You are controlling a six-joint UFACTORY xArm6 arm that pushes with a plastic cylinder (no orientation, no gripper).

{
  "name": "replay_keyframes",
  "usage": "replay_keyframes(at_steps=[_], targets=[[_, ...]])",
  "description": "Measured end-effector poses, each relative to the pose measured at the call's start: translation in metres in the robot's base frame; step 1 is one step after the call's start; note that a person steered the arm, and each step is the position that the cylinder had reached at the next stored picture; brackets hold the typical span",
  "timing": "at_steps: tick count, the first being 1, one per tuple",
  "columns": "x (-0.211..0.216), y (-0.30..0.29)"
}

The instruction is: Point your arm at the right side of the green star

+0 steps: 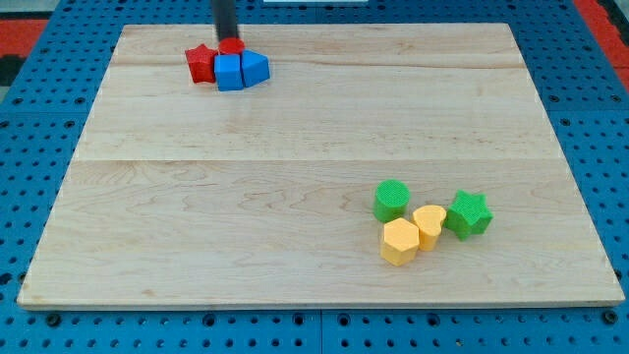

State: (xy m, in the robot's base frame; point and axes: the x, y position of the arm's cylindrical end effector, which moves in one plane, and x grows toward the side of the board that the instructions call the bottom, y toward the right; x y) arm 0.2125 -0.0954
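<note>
The green star (469, 214) lies at the view's lower right, at the right end of a cluster. To its left are a yellow block (429, 225), a yellow hexagon (400, 242) and a green round block (391, 200). My tip (227, 37) is at the view's top left, far from the star. It stands just behind a second cluster: a red star (201, 63), a blue cube (229, 71), a blue block (255, 67) and a red block (232, 45) right at the tip.
The wooden board (295, 177) lies on a blue perforated table (29, 59). The two clusters are far apart, one at the view's top left, one at the lower right.
</note>
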Motion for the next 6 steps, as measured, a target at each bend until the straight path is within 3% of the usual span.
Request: replay_keyframes(at_steps=[1, 2, 5, 6], targets=[[-0.003, 0.073], [0.049, 0.146], [0.265, 0.371], [0.316, 0.384]])
